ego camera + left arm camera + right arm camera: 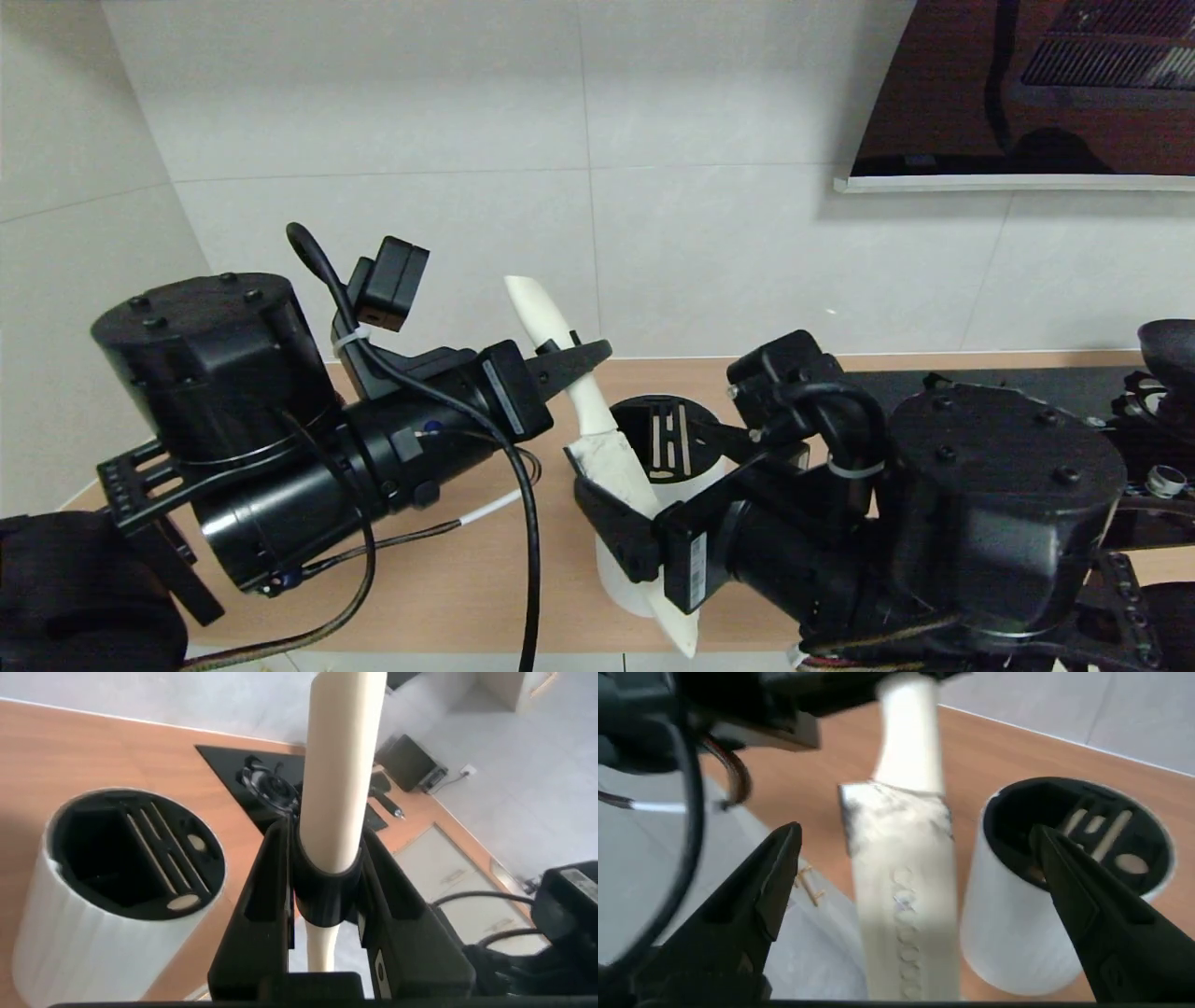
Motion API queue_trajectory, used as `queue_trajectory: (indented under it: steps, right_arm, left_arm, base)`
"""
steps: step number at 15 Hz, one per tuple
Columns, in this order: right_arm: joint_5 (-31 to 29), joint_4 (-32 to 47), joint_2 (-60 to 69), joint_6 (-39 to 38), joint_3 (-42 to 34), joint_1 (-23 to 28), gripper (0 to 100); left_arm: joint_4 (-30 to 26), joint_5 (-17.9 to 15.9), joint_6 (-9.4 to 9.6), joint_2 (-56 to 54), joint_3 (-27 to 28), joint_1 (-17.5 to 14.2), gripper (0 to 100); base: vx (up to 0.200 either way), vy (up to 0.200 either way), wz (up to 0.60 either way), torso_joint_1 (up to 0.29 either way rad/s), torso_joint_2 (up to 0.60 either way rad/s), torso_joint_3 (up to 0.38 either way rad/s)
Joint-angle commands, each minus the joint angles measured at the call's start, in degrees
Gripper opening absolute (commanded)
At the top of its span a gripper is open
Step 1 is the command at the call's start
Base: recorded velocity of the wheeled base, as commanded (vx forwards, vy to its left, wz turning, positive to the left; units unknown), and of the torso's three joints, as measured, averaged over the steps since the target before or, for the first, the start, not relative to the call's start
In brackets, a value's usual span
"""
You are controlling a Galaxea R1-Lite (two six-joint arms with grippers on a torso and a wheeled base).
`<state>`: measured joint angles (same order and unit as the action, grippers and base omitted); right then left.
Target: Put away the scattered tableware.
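Well, head view: the left pincer (571,362) clamps a cream-white knife (611,462) by its handle, above the white cylindrical holder (621,579). Left wrist view: the handle's end is cut off. Right wrist view: the right pincer (916,833) gapes wide around the blurred blade.

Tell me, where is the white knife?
Middle of the head view: the left claw grips the white knife by its handle, blade beside the white holder.
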<state>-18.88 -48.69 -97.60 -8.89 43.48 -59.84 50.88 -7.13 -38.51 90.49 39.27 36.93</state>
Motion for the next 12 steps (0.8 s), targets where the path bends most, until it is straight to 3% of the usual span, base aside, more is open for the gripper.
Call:
queue_trajectory:
  steps: [1,4,6,7,9,11,12]
  right_arm:
    - [0.43,2.72,5.14,0.10,-0.07,4.82,100]
    - [2.54,9.14,10.06,0.10,0.46,12.65,100]
    - [3.24,9.84,10.06,0.19,0.37,17.83,100]
    - [3.24,9.84,9.44,0.27,0.46,19.50,100]
    - [3.24,9.84,8.56,0.27,0.46,20.91,100]
    - [3.15,9.84,8.04,0.27,0.46,20.91,100]
    - [3.06,9.84,7.95,0.27,0.37,20.91,100]
  left_arm:
    - [-8.43,5.55,2.04,-2.51,8.11,-0.01,0]
    - [-19.24,12.93,6.43,-1.63,19.80,-0.01,0]
    - [-19.59,17.94,13.20,1.97,23.40,-0.01,0]
    - [-19.24,22.86,17.24,4.69,24.45,0.34,0]
    - [-14.06,34.55,21.11,11.20,25.25,3.33,0]
    - [-5.44,37.19,24.89,13.40,24.45,3.59,0]
    - [0.27,37.28,28.40,13.40,21.99,3.68,0]
  base:
    - [0.000,0.000,0.00,0.000,0.00,0.000]
    - [0.000,0.000,0.00,0.000,0.00,0.000]
    - [0.000,0.000,0.00,0.000,0.00,0.000]
    - [0.000,0.000,0.00,0.000,0.00,0.000]
    - [0.000,0.000,0.00,0.000,0.00,0.000]
    - [0.000,0.000,0.00,0.000,0.00,0.000]
    - [0.000,0.000,0.00,0.000,0.00,0.000]
